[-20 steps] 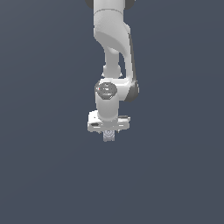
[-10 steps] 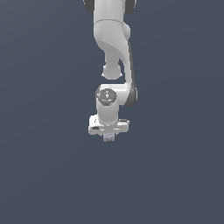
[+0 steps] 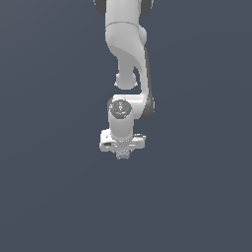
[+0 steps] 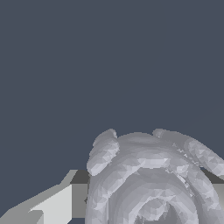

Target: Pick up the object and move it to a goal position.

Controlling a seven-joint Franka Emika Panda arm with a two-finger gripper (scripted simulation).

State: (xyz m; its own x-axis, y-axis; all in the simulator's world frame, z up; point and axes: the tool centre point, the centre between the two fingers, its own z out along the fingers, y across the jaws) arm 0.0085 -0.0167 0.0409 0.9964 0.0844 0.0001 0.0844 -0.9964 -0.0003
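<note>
Between the tool's fingers: the object, pale grey, seated at the tip.

Exterior view: white arm (image 3: 129,54) hangs straight down over the plain dark grey counter (image 3: 49,197), with the tool (image 3: 122,153) pointing downward at its lower end. The object (image 3: 122,155) shows only as a tiny pale grey lump poking out just below the tool body (too small here to make out its form). Wrist view: the object (image 4: 153,179) fills the near field as concentric rounded ridges, a ring-like face toward the camera; one pale finger (image 4: 52,205) lies against its side, a second is partly visible on the opposite side. Tool is clenched on the object. Contact between the object and the counter cannot be judged from either view.
</note>
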